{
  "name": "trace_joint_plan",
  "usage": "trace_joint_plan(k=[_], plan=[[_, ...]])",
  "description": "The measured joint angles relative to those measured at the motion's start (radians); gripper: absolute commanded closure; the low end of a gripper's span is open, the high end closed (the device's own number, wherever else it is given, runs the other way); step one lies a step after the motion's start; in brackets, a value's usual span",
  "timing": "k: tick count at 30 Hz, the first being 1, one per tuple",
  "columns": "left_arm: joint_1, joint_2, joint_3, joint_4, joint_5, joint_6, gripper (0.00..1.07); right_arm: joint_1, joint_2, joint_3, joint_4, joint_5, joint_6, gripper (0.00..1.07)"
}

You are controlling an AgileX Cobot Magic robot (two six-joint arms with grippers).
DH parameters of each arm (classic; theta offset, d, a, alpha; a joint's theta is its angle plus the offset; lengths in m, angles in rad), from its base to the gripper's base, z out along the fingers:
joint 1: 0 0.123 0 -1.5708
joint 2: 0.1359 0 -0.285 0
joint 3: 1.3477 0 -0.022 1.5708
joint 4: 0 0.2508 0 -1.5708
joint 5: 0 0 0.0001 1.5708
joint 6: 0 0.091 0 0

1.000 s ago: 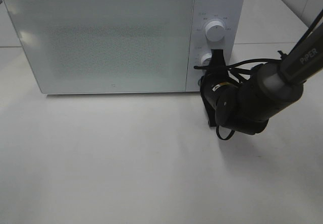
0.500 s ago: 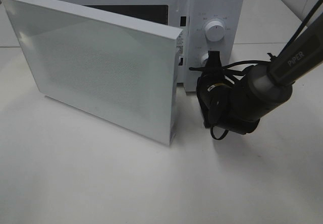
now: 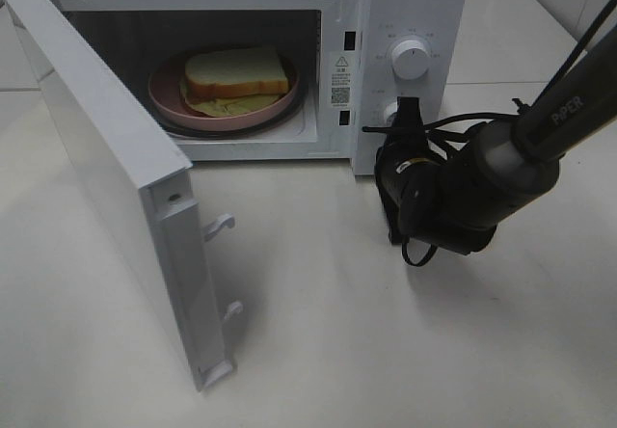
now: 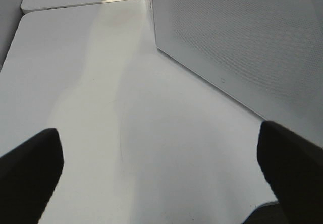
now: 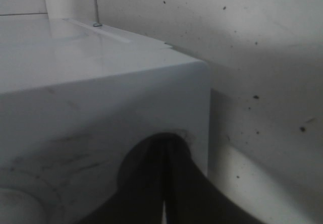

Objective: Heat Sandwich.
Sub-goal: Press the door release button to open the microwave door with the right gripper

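The white microwave (image 3: 410, 13) stands at the back of the table with its door (image 3: 116, 187) swung wide open to the left. Inside, the sandwich (image 3: 236, 71) of white bread with pale filling lies on a round pink plate (image 3: 166, 95). My right gripper (image 3: 409, 112) is shut, with its tip at the control panel by the lower knob (image 3: 391, 113). In the right wrist view its closed fingers (image 5: 164, 183) point at the microwave's white front (image 5: 101, 98). My left gripper (image 4: 161, 168) is open over bare table, and the door's speckled outer face (image 4: 252, 42) lies ahead of it.
The upper knob (image 3: 412, 60) sits above the right gripper. The open door juts far forward over the left half of the white table (image 3: 337, 351). A second tabletop edge (image 4: 75, 2) lies beyond the left gripper.
The microwave door has swung from shut to fully open, uncovering the sandwich and plate. The right arm has drawn back slightly from the panel.
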Motion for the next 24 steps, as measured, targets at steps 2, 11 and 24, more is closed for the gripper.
trace_joint_plan(k=[2, 11, 24], plan=[[0.000, 0.000, 0.000, 0.000, 0.000, 0.000, 0.05, -0.004, -0.002, 0.000, 0.000, 0.014, 0.000, 1.07], [0.000, 0.000, 0.000, 0.000, 0.000, 0.000, 0.05, -0.021, -0.039, -0.004, -0.003, 0.106, -0.003, 1.07], [0.000, 0.000, 0.000, 0.000, 0.000, 0.000, 0.05, -0.035, -0.150, 0.084, -0.092, 0.178, -0.003, 1.06]])
